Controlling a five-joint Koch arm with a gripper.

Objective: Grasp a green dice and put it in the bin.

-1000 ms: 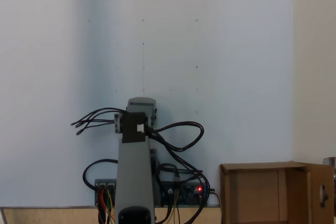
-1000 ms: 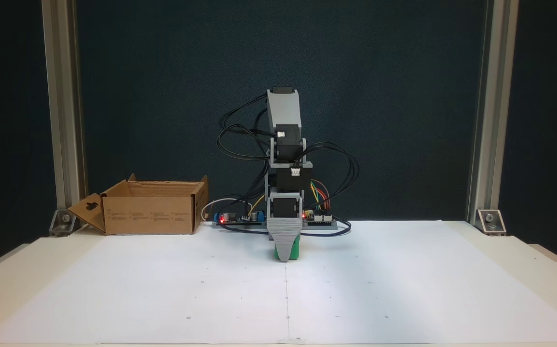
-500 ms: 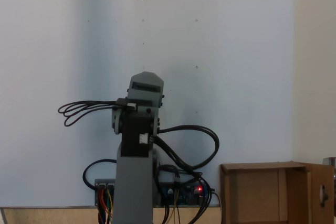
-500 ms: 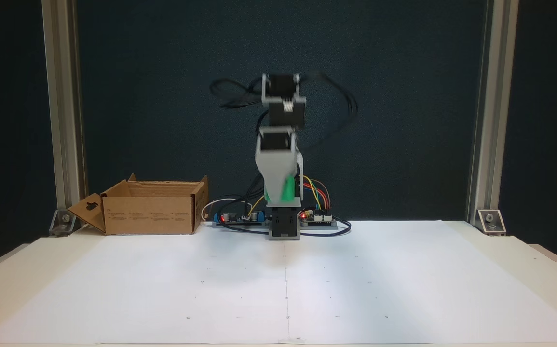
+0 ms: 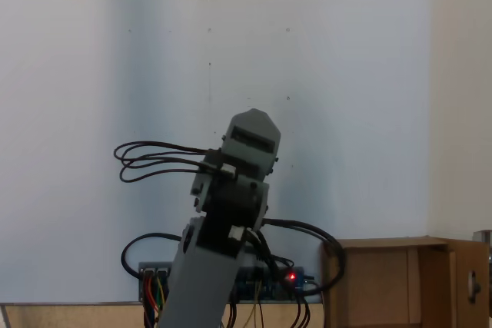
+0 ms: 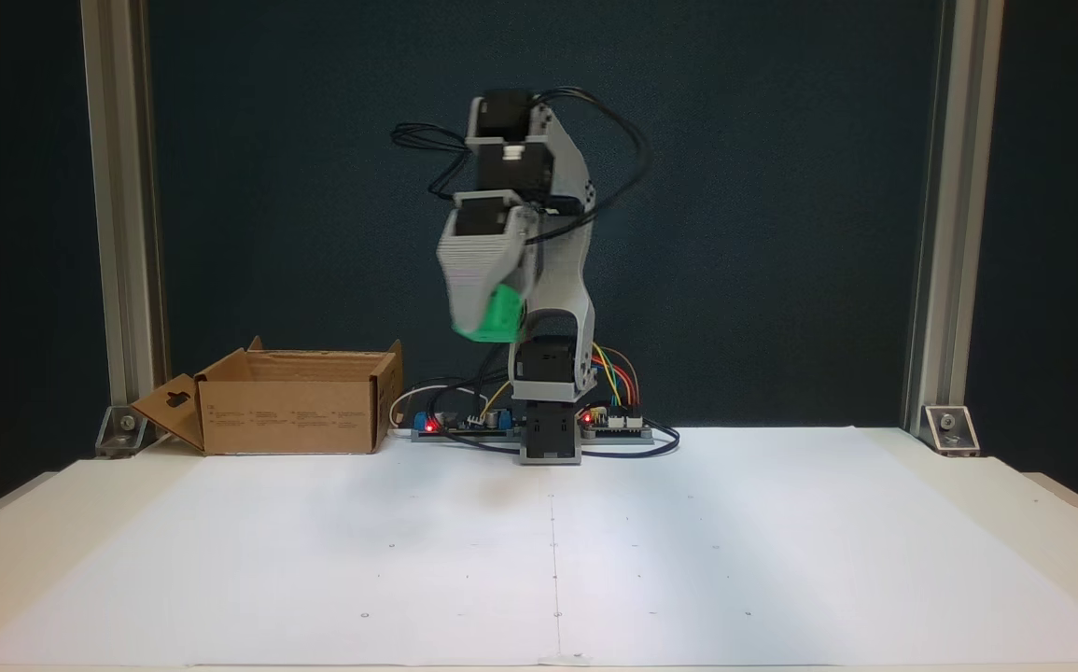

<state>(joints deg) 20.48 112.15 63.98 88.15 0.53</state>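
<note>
The claw [image 6: 483,322] hangs high above the white sheet [image 6: 557,551] with the green dice [image 6: 499,315] clamped between its jaws – only the right-hand half of the cube shows in the fixed view facing the arm, the grey outer jaw covering the rest. The dice sits at the very tip of the claw, and its lower corner pokes out below the jaw.

The bin [image 6: 291,403] stands well below the claw and off to its left in that view, its open top facing up and one flap [image 6: 170,411] splayed outward on the far side from the claw. In the fixed view from behind the arm, the bin [image 5: 400,282] lies to the right of the raised wrist [image 5: 238,182].

The risks, as I judge them:
- The hold looks shallow – a quick swing could let the cube twist out and bounce across the sheet.
- Opening too soon would drop it short, onto the near wall of the bin or the circuit boards [image 6: 464,422] beside it.
- Letting go from this height may make the dice rebound off the cardboard floor and hop out.
- The loose cables [image 6: 613,159] looping off the wrist might snag as the base turns.
</note>
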